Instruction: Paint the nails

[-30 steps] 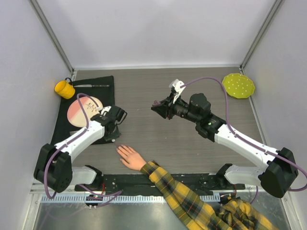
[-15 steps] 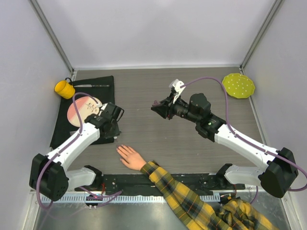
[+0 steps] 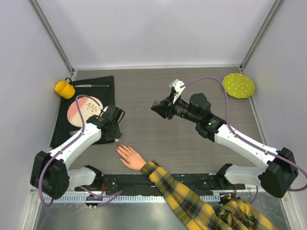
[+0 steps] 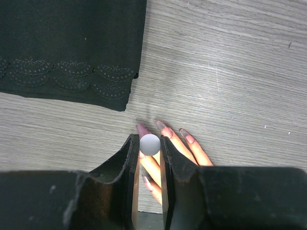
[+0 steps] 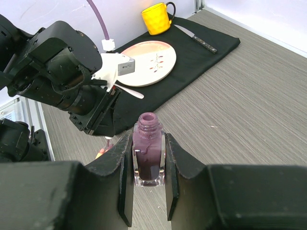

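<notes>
Tbl (image 3: 158, 96) | R tool (image 5: 148, 139) grips open bottle (image 5: 148, 155) w/ purple polish (image 5: 148, 168) | L tool (image 4: 148, 140) grips cap (image 4: 149, 145) nr nails (image 4: 142, 129)

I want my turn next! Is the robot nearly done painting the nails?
Partway, it seems. One nail already looks mauve. The left gripper holds the brush cap over the hand; the right gripper grips the open polish bottle. The other nails I can see still look bare.

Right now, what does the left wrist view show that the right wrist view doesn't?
Only left wrist: the nails, only one tinted mauve, and a round pale cap pinched in the left gripper. Only right wrist: the open polish bottle clamped in the right gripper, a yellow mug, plate and knife. Both: the black cloth and wooden table.
</notes>
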Robot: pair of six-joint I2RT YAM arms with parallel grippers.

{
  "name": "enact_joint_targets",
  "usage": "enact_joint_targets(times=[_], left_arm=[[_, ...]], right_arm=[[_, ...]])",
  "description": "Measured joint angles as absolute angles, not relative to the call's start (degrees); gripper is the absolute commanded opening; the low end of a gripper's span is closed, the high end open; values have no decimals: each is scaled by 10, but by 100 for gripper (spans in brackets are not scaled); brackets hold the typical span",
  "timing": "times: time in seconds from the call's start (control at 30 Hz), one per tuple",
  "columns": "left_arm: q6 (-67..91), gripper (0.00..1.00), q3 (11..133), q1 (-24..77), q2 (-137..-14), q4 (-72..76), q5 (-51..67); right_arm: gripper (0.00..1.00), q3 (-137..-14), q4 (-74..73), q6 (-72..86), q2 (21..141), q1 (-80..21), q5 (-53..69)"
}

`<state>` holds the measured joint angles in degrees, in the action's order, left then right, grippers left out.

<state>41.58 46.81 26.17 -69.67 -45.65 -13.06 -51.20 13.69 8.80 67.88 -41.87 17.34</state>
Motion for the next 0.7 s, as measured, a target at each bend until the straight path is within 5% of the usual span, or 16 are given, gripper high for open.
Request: enact_joint_targets(times=[0.7], left_arm=[[444, 0, 464, 262, -718, -457, -155]], right_arm=[[1, -512, 137, 88, 679, -419, 173]])
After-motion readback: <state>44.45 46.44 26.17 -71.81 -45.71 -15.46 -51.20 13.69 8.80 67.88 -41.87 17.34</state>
